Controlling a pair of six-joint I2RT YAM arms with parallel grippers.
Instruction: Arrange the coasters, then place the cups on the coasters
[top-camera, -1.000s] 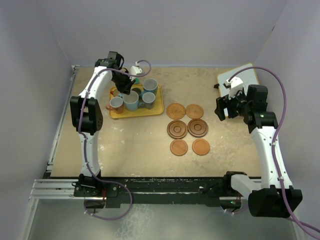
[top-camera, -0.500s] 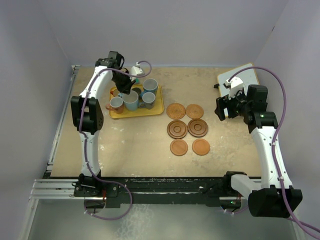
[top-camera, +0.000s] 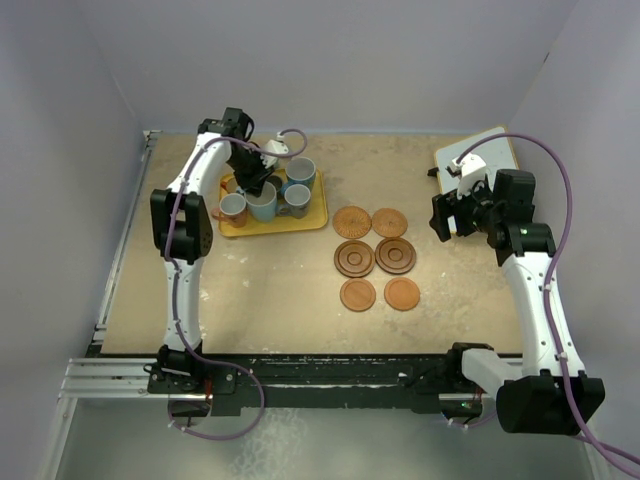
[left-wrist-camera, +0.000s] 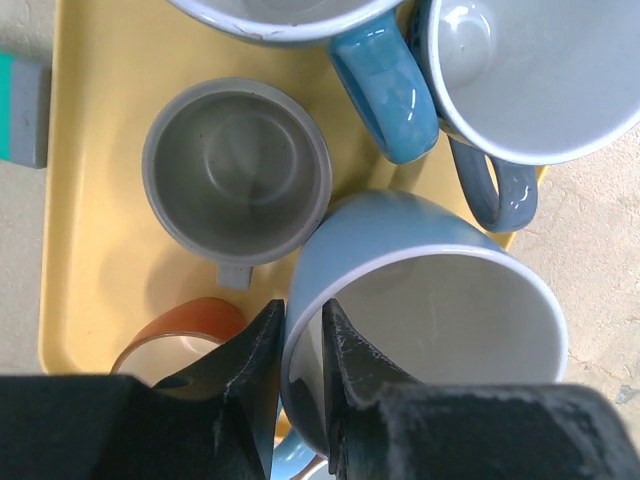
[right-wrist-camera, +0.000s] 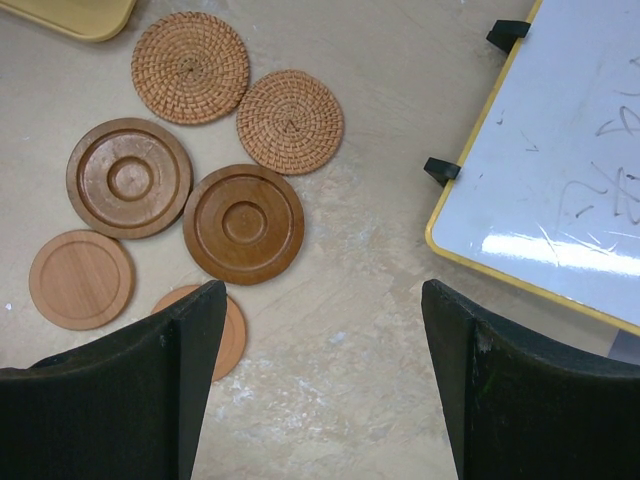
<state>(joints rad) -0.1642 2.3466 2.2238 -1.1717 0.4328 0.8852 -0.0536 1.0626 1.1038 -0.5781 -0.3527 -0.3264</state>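
Six coasters lie in two columns mid-table, from a woven one (top-camera: 352, 221) down to a plain one (top-camera: 402, 293). The right wrist view shows woven (right-wrist-camera: 190, 67), ringed (right-wrist-camera: 243, 223) and plain (right-wrist-camera: 81, 279) coasters. The cups crowd the yellow tray (top-camera: 310, 215). My left gripper (top-camera: 255, 180) hangs over them. In its wrist view the jaws (left-wrist-camera: 301, 308) stand a narrow gap apart, the rim of a light blue cup (left-wrist-camera: 430, 330) running between them. A grey cup (left-wrist-camera: 237, 170) and an orange-brown cup (left-wrist-camera: 175, 335) sit beside it. My right gripper (right-wrist-camera: 322, 300) is wide open over bare table.
A yellow-framed whiteboard (top-camera: 478, 155) lies at the back right, close to my right gripper (top-camera: 450, 215). A small green-and-grey block (left-wrist-camera: 20, 110) sits just off the tray's edge (left-wrist-camera: 100, 200). Grey walls enclose the table on three sides.
My left arm has lowered slightly over the tray, and its jaws have parted a little. The right arm, coasters and cups have not moved.
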